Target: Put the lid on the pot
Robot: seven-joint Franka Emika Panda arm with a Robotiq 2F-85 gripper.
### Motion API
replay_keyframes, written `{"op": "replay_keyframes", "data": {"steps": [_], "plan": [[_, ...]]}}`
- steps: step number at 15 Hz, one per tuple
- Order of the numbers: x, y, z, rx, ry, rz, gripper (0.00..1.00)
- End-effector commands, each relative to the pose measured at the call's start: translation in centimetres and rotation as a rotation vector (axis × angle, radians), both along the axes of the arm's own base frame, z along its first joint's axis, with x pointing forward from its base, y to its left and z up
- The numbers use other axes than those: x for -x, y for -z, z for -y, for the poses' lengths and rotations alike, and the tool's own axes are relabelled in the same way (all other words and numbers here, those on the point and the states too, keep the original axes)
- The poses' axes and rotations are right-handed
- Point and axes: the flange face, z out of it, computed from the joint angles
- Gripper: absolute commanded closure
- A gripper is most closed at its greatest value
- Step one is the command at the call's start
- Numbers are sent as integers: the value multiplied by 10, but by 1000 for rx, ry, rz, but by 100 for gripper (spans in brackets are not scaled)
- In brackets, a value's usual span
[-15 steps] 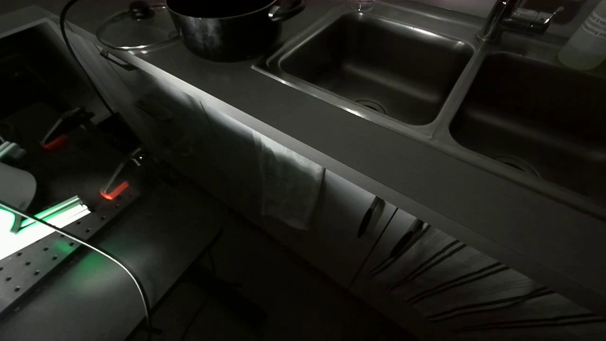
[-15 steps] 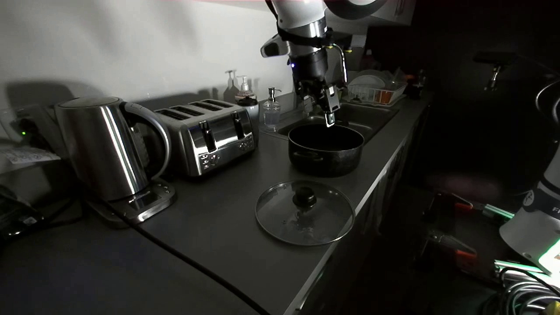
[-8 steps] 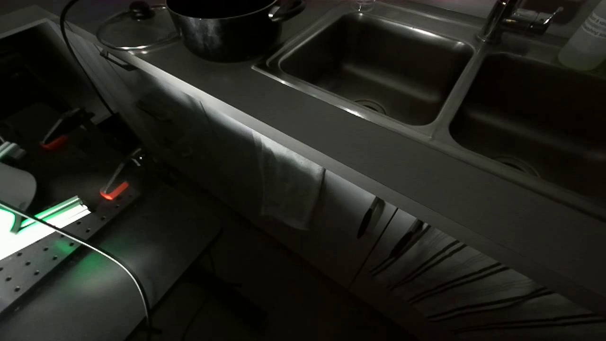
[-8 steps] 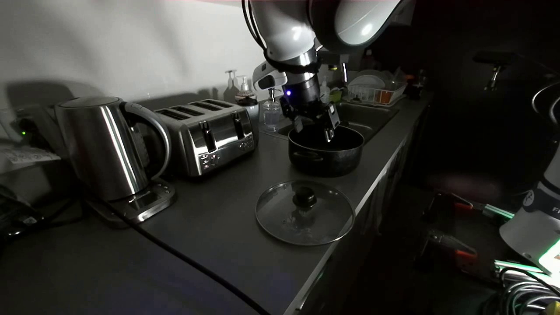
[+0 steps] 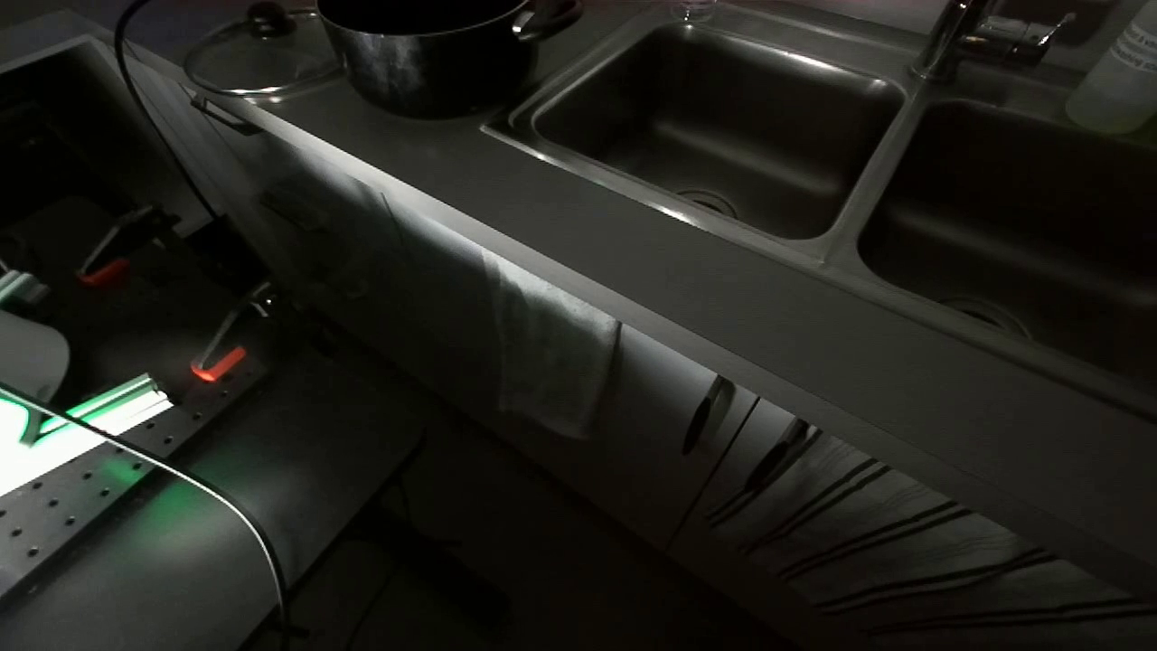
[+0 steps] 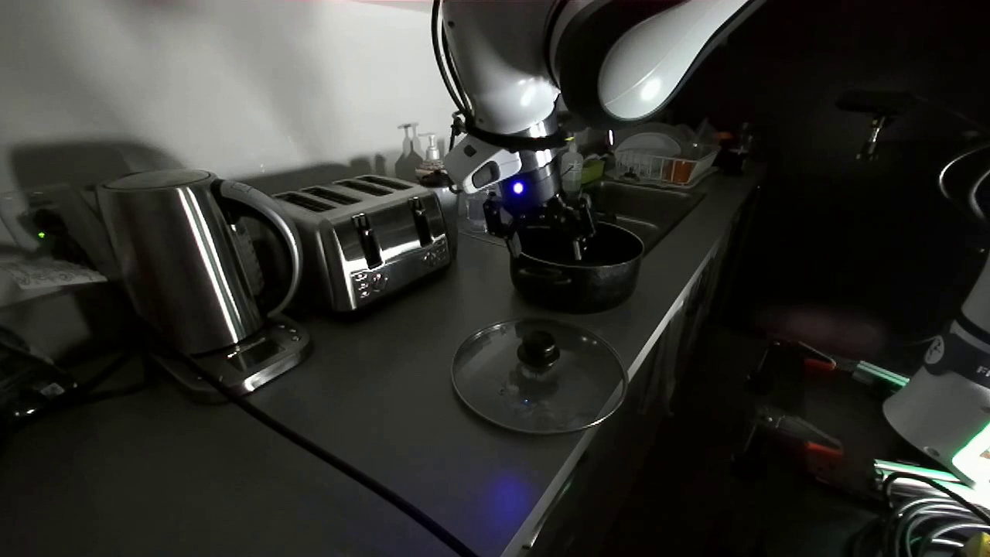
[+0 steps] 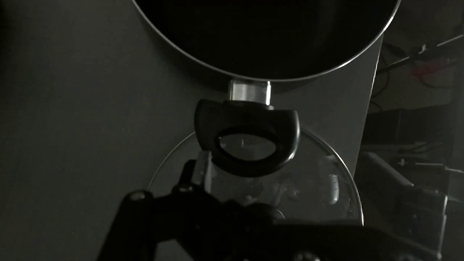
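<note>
The dark round pot (image 6: 576, 286) stands upright and uncovered on the counter beside the sink; it also shows in an exterior view (image 5: 434, 74) and in the wrist view (image 7: 268, 79). Its black side handle (image 7: 253, 116) points toward the lid. The glass lid (image 6: 495, 387) lies flat on the counter, apart from the pot, with its black knob (image 6: 538, 350) up. It also shows in an exterior view (image 5: 258, 70) and partly in the wrist view (image 7: 308, 188). My gripper (image 6: 546, 247) is open and empty, over the pot's near side. In the wrist view its body partly hides the lid's knob.
A toaster (image 6: 387, 247) and a kettle (image 6: 178, 263) stand along the wall. A black cable (image 6: 332, 463) crosses the counter. The sink (image 5: 723, 136) and a dish rack (image 6: 665, 166) lie beyond the pot. The counter's front edge (image 6: 657, 333) runs close to the lid and pot.
My gripper has come down over the pot's near side, with little sideways movement, and has turned. The pot and lid have not moved.
</note>
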Motion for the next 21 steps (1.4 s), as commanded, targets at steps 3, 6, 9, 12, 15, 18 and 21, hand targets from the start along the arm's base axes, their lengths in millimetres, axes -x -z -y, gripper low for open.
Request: {"op": "replay_keyframes", "data": {"steps": [3, 6, 9, 12, 15, 18, 21], "plan": [[6, 16, -2, -60, -132, -47, 0], [11, 24, -6, -105, -142, -57, 0], [19, 33, -14, -139, -150, -77, 0], [28, 41, -21, -159, -162, -93, 0], [35, 52, -26, -166, -171, -107, 0], [41, 62, -27, -164, -177, -127, 0], [43, 70, -25, -159, -177, -141, 0]]}}
